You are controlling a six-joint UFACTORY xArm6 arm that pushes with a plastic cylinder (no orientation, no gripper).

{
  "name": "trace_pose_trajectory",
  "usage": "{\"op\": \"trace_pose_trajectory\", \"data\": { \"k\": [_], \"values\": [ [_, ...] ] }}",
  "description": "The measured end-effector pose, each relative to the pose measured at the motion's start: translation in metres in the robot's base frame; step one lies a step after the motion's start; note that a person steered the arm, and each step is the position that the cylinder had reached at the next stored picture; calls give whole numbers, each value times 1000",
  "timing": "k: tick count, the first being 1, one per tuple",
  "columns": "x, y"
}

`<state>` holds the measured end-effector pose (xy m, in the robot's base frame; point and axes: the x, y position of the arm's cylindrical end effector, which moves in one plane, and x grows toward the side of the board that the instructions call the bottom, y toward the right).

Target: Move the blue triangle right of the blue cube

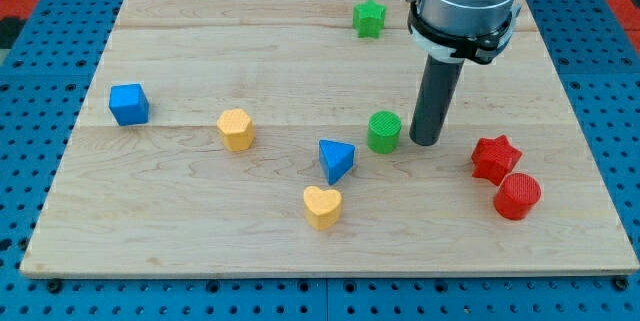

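Observation:
The blue triangle (336, 159) lies near the middle of the wooden board (200, 231). The blue cube (129, 104) sits far off at the view's left. My tip (425, 142) rests on the board to the right of the blue triangle, just right of a green cylinder (384, 131) that stands between them. The tip touches no block; a small gap shows between it and the green cylinder.
A yellow hexagon block (236, 129) lies between the cube and the triangle. A yellow heart (322, 206) sits just below the triangle. A green star (369, 18) is at the top. A red star (496, 158) and a red cylinder (517, 196) sit at the right.

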<state>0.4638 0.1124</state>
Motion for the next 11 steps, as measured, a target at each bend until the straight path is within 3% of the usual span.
{"op": "trace_pose_trajectory", "data": {
  "k": [2, 3, 4, 5, 6, 7, 8, 9, 11],
  "values": [
    [-10, -18],
    [48, -19],
    [37, -39],
    [-4, -106],
    [-1, -119],
    [26, -62],
    [42, -72],
    [41, -130],
    [71, -129]
  ]
}}
